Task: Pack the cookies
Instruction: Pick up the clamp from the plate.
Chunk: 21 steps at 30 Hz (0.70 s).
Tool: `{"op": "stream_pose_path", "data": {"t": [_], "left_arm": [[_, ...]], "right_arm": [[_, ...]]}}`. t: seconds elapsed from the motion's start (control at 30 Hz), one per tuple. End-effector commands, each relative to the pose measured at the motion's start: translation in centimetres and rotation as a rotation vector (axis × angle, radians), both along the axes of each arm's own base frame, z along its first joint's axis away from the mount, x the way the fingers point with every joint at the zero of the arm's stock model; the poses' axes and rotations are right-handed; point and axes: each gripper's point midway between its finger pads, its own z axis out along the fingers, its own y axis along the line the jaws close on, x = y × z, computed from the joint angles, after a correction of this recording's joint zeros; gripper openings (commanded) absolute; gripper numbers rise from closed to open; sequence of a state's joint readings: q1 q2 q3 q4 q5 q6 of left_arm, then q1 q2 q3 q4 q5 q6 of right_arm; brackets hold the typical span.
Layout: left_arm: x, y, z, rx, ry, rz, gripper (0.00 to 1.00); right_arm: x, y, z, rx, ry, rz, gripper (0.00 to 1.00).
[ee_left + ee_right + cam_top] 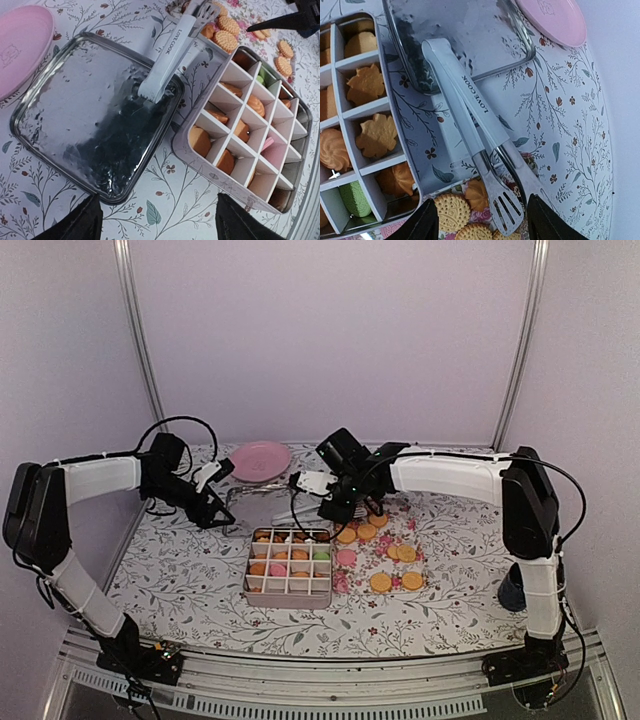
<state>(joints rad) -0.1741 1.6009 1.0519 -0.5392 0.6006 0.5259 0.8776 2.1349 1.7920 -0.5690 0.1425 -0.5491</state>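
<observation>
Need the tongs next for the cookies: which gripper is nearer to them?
Right. The right gripper hovers open over the tongs, at their spatula ends; the left gripper sits across the metal tray from their hinge end.

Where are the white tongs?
In the right wrist view, the tongs lie slanted in the middle, handle end on a corner of the metal tray, tips by the loose cookies, beside the divided box.
</observation>
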Motion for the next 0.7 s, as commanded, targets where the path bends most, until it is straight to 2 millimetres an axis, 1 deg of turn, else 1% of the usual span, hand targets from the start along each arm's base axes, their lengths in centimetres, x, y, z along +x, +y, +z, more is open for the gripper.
{"op": "stream_pose_path", "data": {"t": [0.0, 0.1, 0.23, 0.43, 0.67], "left_arm": [[-0.4, 0.0, 0.9, -0.025, -0.014, -0.003, 0.78], [-0.4, 0.0, 1.1, -0.026, -0.019, -0.002, 0.78], [-0.5, 0.2, 1.2, -0.023, -0.020, 0.000, 0.78], [-0.4, 0.5, 1.3, -0.025, -0.024, 0.006, 0.78], [-0.4, 0.8, 1.5, -0.023, -0.021, 0.003, 0.78]], "right_arm": [[1.3, -2.5, -1.9, -0.183, -0.090, -0.015, 0.60], [2.5, -3.2, -2.6, -0.250, -0.151, -0.040, 0.55], [3.7, -3.4, -2.5, -0.284, -0.236, -0.047, 0.47], [4.9, -4.2, -4.1, -0.380, -0.330, -0.048, 0.35], [5.7, -3.4, -5.0, -0.389, -0.459, -0.044, 0.21]]}}
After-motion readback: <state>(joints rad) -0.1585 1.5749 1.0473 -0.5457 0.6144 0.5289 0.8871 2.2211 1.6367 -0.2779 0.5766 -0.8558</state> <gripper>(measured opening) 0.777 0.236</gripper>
